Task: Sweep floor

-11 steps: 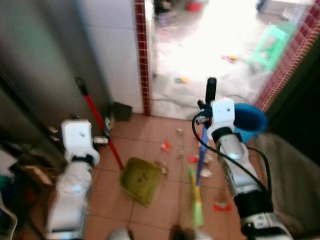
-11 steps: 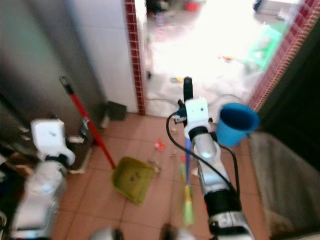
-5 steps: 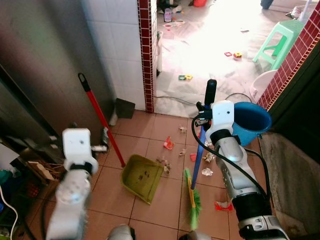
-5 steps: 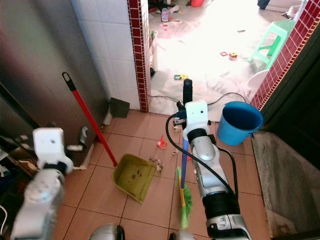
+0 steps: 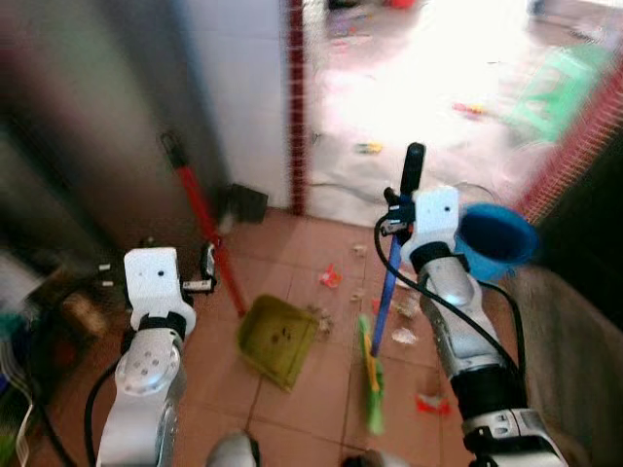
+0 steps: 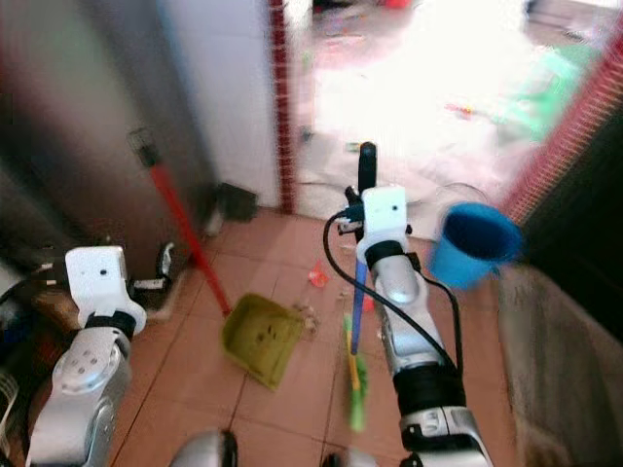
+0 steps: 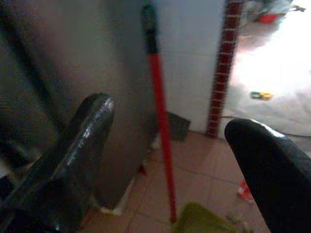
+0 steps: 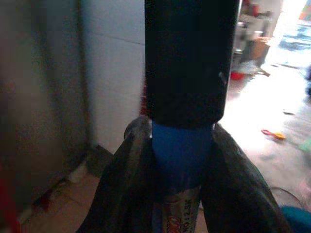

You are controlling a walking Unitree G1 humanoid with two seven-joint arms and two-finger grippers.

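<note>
A broom with a blue handle, a black cap and green bristles stands upright on the tiled floor. My right gripper is shut on the handle just below the cap. A green dustpan lies on the tiles left of the broom. Its red handle leans up against the steel wall. My left gripper is open beside that red handle, with the handle showing between its fingers but not touching them. Bits of red and pale litter lie between dustpan and broom.
A blue bucket stands right of the broom by the doorway. A red-tiled pillar edges the white wall, with a steel cabinet on the left. A green stool and scattered toys lie on the bright floor beyond.
The whole picture has shifted and blurred, so the camera has moved. My right gripper still holds the broom upright. My left gripper stays open by the red handle.
</note>
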